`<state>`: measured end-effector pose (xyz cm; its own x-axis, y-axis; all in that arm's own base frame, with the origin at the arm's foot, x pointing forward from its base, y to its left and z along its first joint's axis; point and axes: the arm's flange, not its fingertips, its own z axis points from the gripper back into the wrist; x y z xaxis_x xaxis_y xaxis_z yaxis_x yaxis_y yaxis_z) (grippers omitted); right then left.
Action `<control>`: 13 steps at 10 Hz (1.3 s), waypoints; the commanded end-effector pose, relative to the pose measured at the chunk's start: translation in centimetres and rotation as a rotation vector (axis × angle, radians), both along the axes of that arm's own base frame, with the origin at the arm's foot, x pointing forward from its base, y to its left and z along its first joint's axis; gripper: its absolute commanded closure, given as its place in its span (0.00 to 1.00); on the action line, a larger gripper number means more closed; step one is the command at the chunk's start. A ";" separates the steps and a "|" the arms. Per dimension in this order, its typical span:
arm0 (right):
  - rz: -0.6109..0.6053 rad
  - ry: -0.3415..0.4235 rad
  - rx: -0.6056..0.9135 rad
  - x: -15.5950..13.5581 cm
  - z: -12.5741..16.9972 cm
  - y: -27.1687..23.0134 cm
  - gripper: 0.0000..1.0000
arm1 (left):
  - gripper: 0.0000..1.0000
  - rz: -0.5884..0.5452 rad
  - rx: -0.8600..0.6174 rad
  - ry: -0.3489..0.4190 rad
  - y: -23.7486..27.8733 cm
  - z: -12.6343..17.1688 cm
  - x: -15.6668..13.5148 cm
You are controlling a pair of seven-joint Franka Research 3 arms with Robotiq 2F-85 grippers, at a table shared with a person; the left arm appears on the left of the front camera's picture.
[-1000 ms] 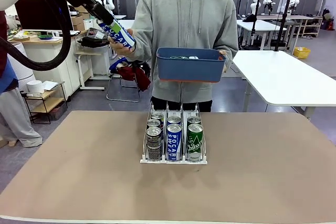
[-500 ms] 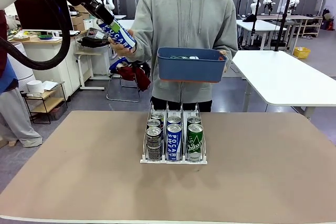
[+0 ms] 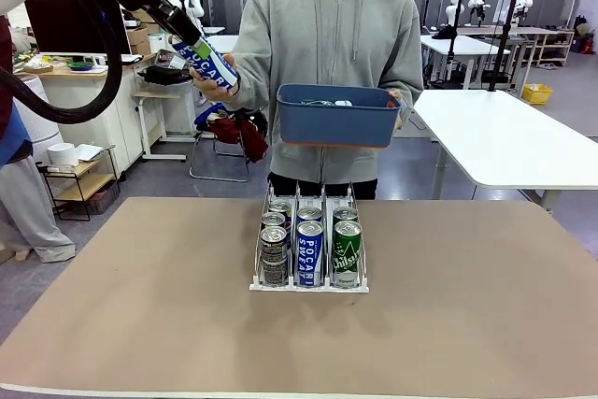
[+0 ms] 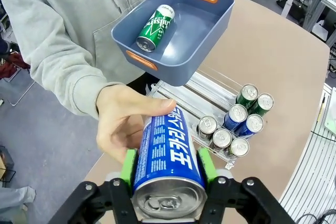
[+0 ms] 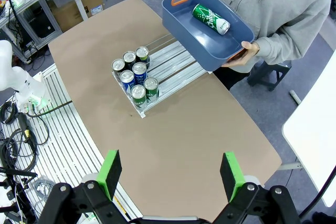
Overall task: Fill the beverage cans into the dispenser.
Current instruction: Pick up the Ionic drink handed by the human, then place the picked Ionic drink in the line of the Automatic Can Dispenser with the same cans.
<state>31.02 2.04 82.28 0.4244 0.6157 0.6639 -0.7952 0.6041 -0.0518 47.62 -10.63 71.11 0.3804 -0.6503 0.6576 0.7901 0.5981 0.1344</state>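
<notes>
High at the far left, my left gripper [image 3: 191, 42] is shut on a blue beverage can [image 3: 206, 61], tilted in the air. The person's hand [image 3: 204, 87] still cups the can's far end. In the left wrist view the can [image 4: 167, 156] sits between my green pads [image 4: 129, 167], with the hand [image 4: 123, 121] wrapped around its far end. The dispenser [image 3: 308, 284] stands mid-table with several cans in its three lanes. High at the far right, my right gripper [image 5: 171, 174] is open and holds nothing.
The person holds a blue plastic bin [image 3: 336, 123] over the table's far edge, above the dispenser. One green can [image 4: 155, 27] lies in it. Bare brown tabletop [image 3: 140, 306] lies in front of the dispenser and to its left and right.
My left gripper and the blue can have barely moved. The person's hand stays on the can. The bin has moved a little.
</notes>
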 end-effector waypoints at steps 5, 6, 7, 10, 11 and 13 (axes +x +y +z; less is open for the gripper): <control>0.010 -0.005 0.023 -0.2 -0.4 0.2 0.00 | 1.00 -0.005 -0.003 0.000 0.1 0.0 0.0; 0.010 -0.005 0.023 -0.2 -0.4 0.2 0.00 | 1.00 -0.005 -0.003 0.000 0.1 0.0 0.0; 0.010 -0.005 0.023 -0.2 -0.4 0.2 0.00 | 1.00 -0.005 -0.003 0.000 0.1 0.0 0.0; 0.010 -0.005 0.023 -0.2 -0.4 0.2 0.00 | 1.00 -0.005 -0.003 0.000 0.1 0.0 0.0; 0.010 -0.005 0.023 -0.2 -0.4 0.2 0.00 | 1.00 -0.005 -0.003 0.000 0.1 0.0 0.0; 0.010 -0.005 0.023 -0.2 -0.4 0.2 0.00 | 1.00 -0.005 -0.003 0.000 0.1 0.0 0.0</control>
<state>31.02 2.04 82.28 0.4244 0.6157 0.6639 -0.7952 0.6041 -0.0518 47.65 -10.78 70.99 0.3814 -0.6523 0.6551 0.7920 0.5959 0.1323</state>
